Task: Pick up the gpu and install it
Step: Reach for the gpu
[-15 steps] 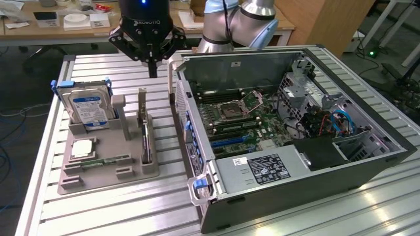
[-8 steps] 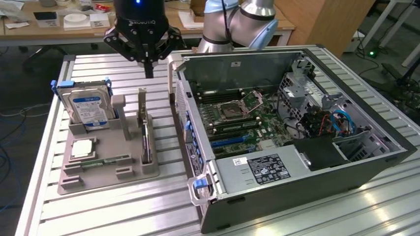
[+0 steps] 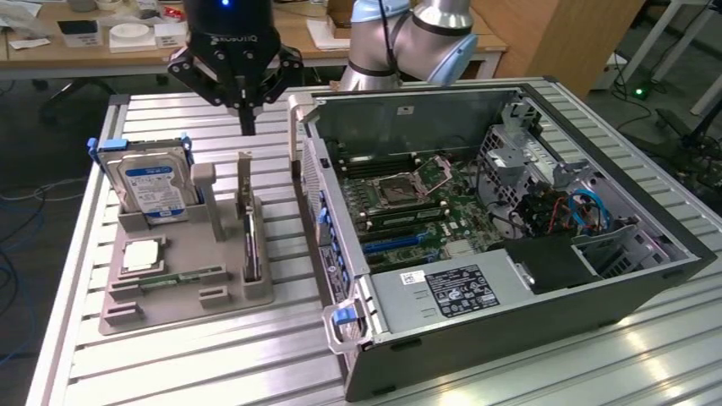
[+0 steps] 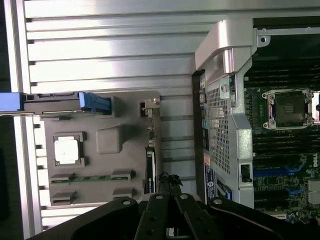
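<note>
Worktop (image 3: 203,355) of silver slatted aluminium, carrying everything listed.
Open dark-grey metal computer case (image 3: 508,338), motherboard exposed.
Flat grey plastic parts tray (image 3: 262,296), just beside the case.
Boxy silver hard drive (image 3: 152,186) with blue-white label, upright in the tray.
Thin green rectangular gpu (image 3: 249,241), on edge in a tray slot, long axis running away from the exterior camera; not yet installed.
Black gripper (image 3: 246,128), fingers (image 3: 246,117) pressed together, empty, hanging above the gpu's far end, apart from it.
Exterior view gives the height gap. Wrist view gives the gpu (image 4: 149,170) edge-on from above, fingertips just beside it.

Robotics lab: slotted aluminium table (image 3: 203,359), desks (image 3: 68,56)
</note>
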